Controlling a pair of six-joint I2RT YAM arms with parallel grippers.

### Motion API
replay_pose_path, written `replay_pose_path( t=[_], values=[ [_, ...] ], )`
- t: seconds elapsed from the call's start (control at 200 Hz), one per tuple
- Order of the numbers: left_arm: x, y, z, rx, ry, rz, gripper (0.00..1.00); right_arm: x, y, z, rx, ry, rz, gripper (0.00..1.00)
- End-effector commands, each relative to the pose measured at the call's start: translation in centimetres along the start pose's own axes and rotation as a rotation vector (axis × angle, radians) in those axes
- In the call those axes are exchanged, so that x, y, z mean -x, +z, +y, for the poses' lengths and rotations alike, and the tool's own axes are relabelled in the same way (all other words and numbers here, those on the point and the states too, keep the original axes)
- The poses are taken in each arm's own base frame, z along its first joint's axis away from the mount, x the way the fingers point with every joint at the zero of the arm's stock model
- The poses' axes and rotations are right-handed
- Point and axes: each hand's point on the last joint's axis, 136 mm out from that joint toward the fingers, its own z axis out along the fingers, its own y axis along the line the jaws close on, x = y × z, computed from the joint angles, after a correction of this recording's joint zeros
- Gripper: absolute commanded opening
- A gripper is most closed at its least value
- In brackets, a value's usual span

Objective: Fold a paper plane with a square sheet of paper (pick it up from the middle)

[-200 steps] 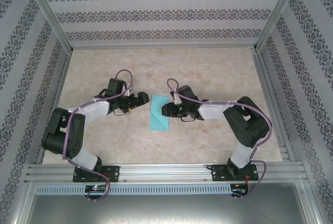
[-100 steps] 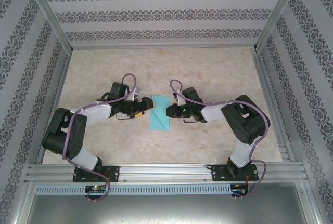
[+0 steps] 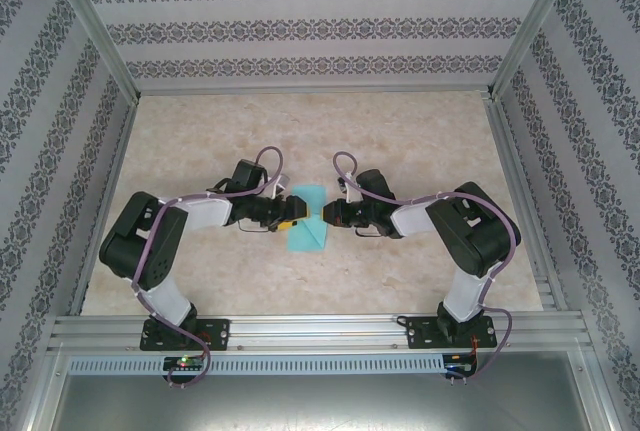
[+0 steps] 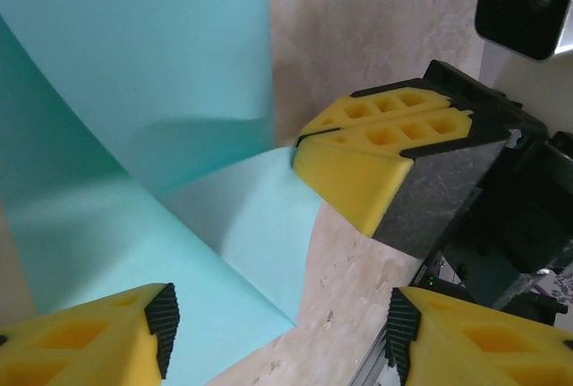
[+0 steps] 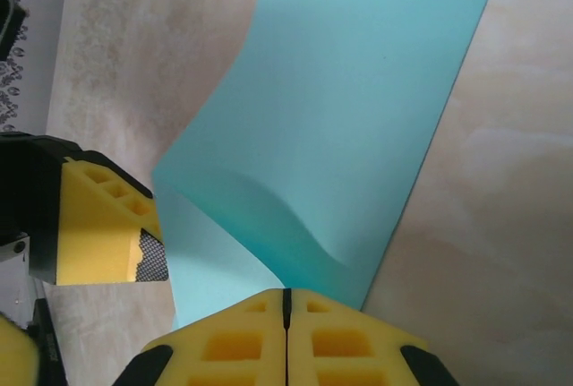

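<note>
The square sheet of paper [image 3: 306, 238] is teal and lies mid-table between the two arms, its middle part raised off the table in a curved buckle [image 5: 358, 90]. My right gripper [image 3: 322, 214] is shut, its yellow fingertips [image 5: 286, 301] pinching the sheet's right edge; its closed tips also appear in the left wrist view [image 4: 298, 142]. My left gripper [image 3: 291, 209] sits at the sheet's left edge with its jaws apart [image 4: 277, 332]. Teal paper [image 4: 134, 90] lies by one pad and bare table by the other. One left finger [image 5: 98, 216] stands beside the lifted paper.
The tabletop [image 3: 400, 141] is beige marble-patterned, with patterned walls on three sides and an aluminium rail [image 3: 320, 331] at the near edge. Both arms bend inward, their grippers nearly facing each other over the sheet.
The left gripper has closed in on the sheet. The right one has shut on its right edge and the paper has buckled upward. The left jaws have narrowed.
</note>
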Motion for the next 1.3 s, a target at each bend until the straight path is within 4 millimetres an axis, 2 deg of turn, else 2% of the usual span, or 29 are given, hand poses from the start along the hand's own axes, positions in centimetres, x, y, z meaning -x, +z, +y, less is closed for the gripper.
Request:
replay_pose_path(
  t=[0.0, 0.18, 0.37, 0.45, 0.575, 0.739, 0.864, 1.009, 1.149, 1.299],
  values=[
    [0.8, 0.7, -1.4, -0.034, 0.034, -0.005, 0.63, 0.2, -0.1, 0.0, 0.025, 0.003, -0.013, 0.07],
    [0.8, 1.4, -0.8, -0.021, 0.007, 0.004, 0.58, 0.2, 0.0, 0.0, 0.028, 0.008, -0.009, 0.07],
    [0.9, 2.1, -0.9, -0.046, 0.013, 0.022, 0.48, 0.4, -0.1, 0.5, 0.055, 0.006, -0.02, 0.11],
    [1.1, 2.1, -1.0, -0.048, 0.029, 0.02, 0.43, 0.6, -0.4, 1.0, 0.067, 0.004, -0.025, 0.16],
    [1.2, 2.2, -1.0, -0.047, 0.06, 0.02, 0.34, 1.5, -1.7, 1.4, 0.046, 0.027, -0.062, 0.32],
    [1.3, 2.4, -0.7, -0.033, 0.081, 0.022, 0.2, 3.3, -5.1, 1.1, -0.065, 0.064, -0.161, 0.52],
    [1.7, 2.2, -0.4, 0.004, 0.097, 0.003, 0.14, 4.4, -8.5, 1.3, -0.15, 0.046, -0.263, 0.64],
    [2.1, 1.3, -0.9, 0.042, 0.126, -0.017, 0.08, 5.7, -12.9, 0.3, -0.272, 0.06, -0.415, 0.82],
    [2.2, -1.1, -1.6, 0.164, 0.157, -0.021, 0.07, 6.6, -16.7, -0.3, -0.342, 0.078, -0.536, 0.89],
    [2.2, -5.7, -3.1, 0.364, 0.241, -0.04, 0.07, 7.0, -19.2, -0.1, -0.38, 0.039, -0.575, 0.98]
  ],
)
